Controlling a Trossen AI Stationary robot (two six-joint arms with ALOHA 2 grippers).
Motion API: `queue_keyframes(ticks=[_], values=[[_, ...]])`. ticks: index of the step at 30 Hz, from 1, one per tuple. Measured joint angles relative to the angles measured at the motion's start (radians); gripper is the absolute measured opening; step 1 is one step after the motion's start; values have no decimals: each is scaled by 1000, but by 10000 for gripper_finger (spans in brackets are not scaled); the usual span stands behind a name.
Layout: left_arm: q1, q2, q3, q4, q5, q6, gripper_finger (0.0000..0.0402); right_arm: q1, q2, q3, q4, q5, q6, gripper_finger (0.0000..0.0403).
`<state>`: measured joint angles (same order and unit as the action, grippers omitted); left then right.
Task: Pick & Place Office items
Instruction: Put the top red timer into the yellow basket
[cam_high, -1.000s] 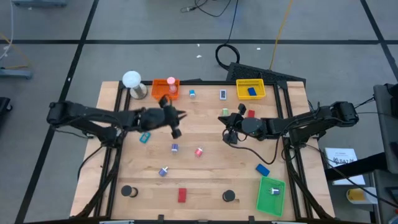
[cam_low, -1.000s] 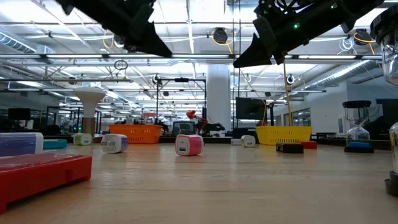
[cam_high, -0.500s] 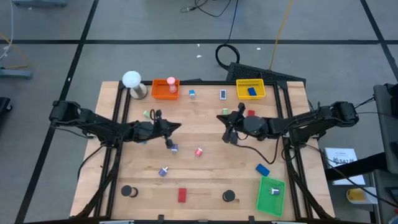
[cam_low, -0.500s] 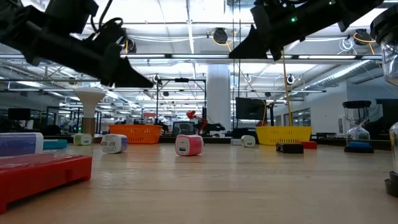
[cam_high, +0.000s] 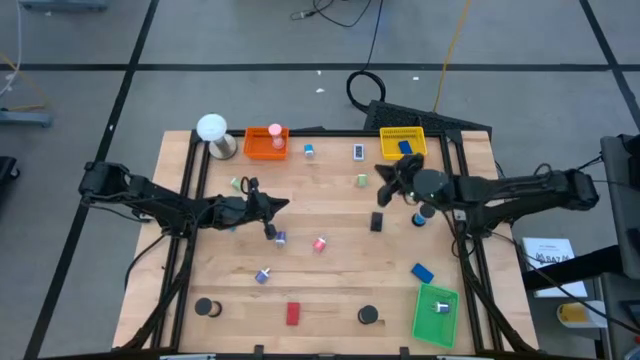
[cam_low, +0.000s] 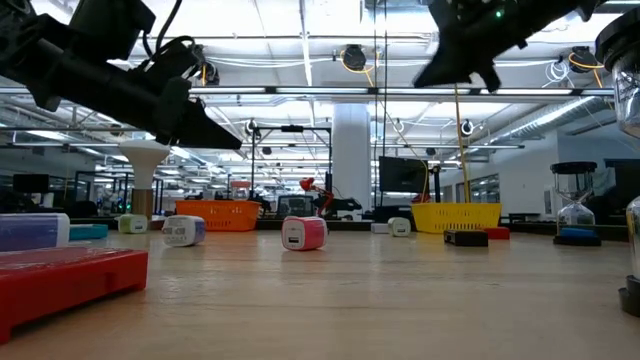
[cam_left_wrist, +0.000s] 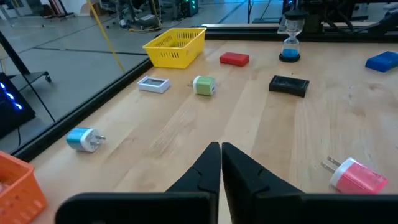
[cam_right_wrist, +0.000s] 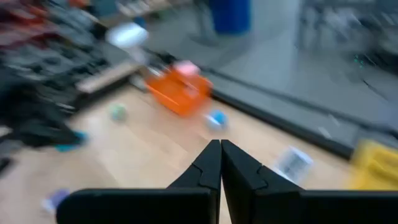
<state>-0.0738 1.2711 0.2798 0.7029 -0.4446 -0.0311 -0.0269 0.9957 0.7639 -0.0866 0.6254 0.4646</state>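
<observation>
The office items are scattered over a pale wooden tabletop (cam_high: 330, 275), and they look like easy stuff to handle: small, hard plastic pieces, judged light and stiff, nothing fragile but the hourglasses. Taking the orange tray (cam_high: 265, 143) as the landmark, the pink plug-like cube (cam_high: 320, 243) lies well out from it toward the middle of the board, with two metal prongs sticking out one end (cam_left_wrist: 357, 177); it is probably best pinched across its flat glossy sides, not by the prongs. A red rectangular block (cam_high: 293, 314) and two hourglasses with black round ends (cam_high: 205, 308) sit far from the tray along the near edge; the discs are low and smooth, so they could slip unless gripped across the rim. A small blue-white piece (cam_high: 309, 150) rests just beside the tray. The left tool (cam_high: 272, 210) is clenched on nothing, held above the board between tray and pink cube. The right tool (cam_high: 388, 178) is also pinched shut and empty, well apart from the tray toward the yellow tray (cam_high: 402, 144).
</observation>
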Motion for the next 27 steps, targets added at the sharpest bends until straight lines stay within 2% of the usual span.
queue_keyframes(ticks=[4,8,15,21,27], values=[[0,0,0,4,0,0,35,-70,1,85,-322,-2,148,3],[0,0,0,4,0,0,41,-140,41,157,-521,-54,228,4],[0,0,0,4,0,0,42,-235,96,220,-628,-207,232,35],[0,0,0,4,0,0,42,-269,112,265,-711,-237,258,78],[0,0,0,5,0,0,42,-319,133,244,-818,-245,328,125]])
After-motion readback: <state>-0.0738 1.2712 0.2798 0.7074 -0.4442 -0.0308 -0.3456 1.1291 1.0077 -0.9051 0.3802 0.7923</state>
